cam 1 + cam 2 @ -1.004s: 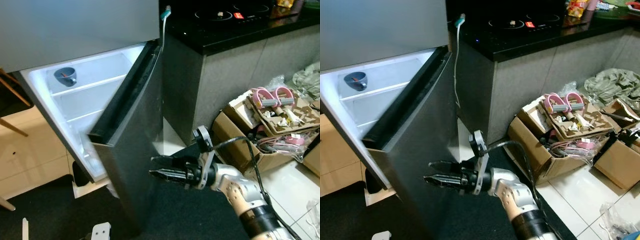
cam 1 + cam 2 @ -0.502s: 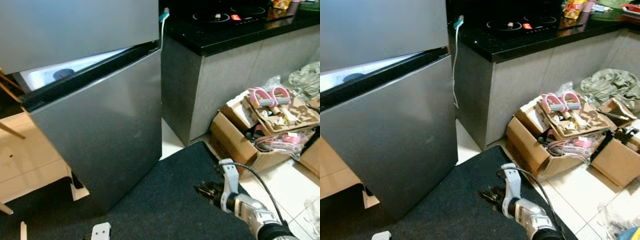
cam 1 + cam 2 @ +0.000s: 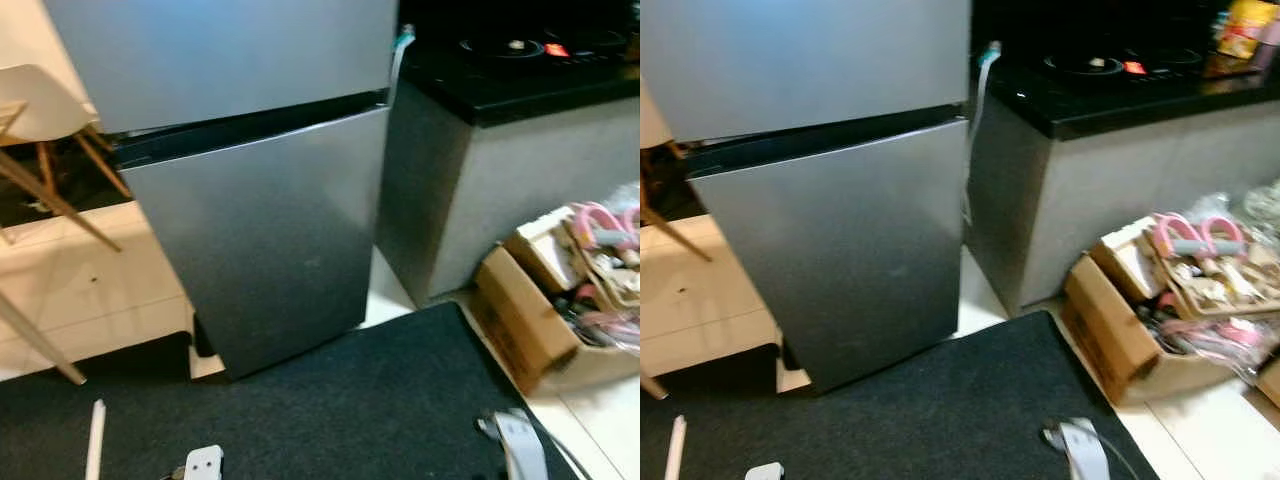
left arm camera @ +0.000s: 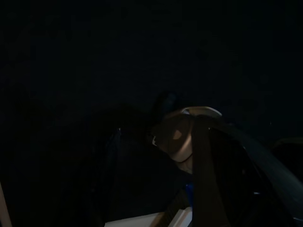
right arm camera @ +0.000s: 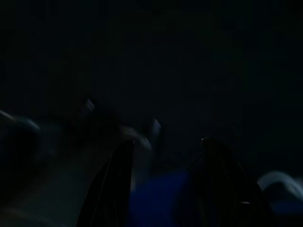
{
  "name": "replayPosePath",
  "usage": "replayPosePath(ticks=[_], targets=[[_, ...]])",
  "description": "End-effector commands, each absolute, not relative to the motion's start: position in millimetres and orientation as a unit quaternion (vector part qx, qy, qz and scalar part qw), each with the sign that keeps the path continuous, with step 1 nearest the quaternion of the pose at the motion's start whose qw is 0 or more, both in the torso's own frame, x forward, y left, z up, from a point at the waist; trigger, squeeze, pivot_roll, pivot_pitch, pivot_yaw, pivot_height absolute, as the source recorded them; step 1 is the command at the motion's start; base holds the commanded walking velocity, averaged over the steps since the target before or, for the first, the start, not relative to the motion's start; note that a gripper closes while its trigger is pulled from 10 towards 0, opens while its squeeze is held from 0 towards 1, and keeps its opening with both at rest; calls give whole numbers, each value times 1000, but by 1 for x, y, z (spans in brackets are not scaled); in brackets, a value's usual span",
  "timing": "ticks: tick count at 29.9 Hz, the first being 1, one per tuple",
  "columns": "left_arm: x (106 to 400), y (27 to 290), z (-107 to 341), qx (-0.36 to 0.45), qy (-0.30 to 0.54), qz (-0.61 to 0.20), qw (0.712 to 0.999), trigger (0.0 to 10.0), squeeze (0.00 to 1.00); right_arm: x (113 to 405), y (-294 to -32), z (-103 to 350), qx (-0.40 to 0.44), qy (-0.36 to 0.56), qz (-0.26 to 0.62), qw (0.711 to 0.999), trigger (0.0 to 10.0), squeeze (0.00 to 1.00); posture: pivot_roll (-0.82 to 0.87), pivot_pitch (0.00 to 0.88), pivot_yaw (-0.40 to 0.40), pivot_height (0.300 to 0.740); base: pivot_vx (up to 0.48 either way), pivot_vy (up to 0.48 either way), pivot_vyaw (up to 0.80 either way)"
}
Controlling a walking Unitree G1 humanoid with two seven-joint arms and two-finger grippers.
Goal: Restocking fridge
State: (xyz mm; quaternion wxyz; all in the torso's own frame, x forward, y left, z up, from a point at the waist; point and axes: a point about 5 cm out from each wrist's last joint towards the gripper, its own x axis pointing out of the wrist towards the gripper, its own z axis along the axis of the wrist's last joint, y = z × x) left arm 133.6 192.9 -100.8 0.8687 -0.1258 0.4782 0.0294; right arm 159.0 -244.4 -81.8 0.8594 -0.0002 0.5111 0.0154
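Note:
The grey fridge stands straight ahead with its lower door [image 3: 260, 260] shut against the upper door [image 3: 220, 50]; a dark seam runs between them. A pale part of my right arm [image 3: 520, 445] pokes up at the bottom edge, low over the black mat and well away from the fridge. The right wrist view is very dark; my right gripper [image 5: 165, 142] shows as two black fingers [image 5: 116, 184] standing apart, open, with nothing clear between them. The left wrist view is dark and its arm hangs idle.
A black counter with a cooktop [image 3: 520, 60] adjoins the fridge on the right, a teal-tipped cable [image 3: 398, 50] hanging at its corner. Open cardboard boxes of clutter [image 3: 520, 320] sit on the floor at right. A wooden-legged chair [image 3: 40, 130] stands at left. A white strip lies on the mat [image 3: 330, 400].
The lower fridge door has swung from open to fully shut. My right arm has pulled back from the door and dropped low. The camera has turned, shifting the scene to the right.

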Motion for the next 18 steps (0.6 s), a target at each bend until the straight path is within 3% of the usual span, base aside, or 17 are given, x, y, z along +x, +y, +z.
replayPosePath(ticks=[1, 5, 18], targets=[[132, 191, -102, -123, 486, 26, 865, 10000, 0, 154, -246, -84, -10, 522, 10, 853, 10000, 0, -25, 35, 5, 740, 0, 0, 719], [135, 192, -101, -121, 484, 25, 866, 10000, 0, 144, -247, -88, -32, 535, 10, 844, 10000, 0, -24, 34, 6, 740, 0, 0, 719], [130, 191, -103, -122, 492, 30, 862, 10000, 0, 148, -248, -86, -52, 532, 18, 845, 10000, 0, -23, 34, -2, 740, 0, 0, 719]])
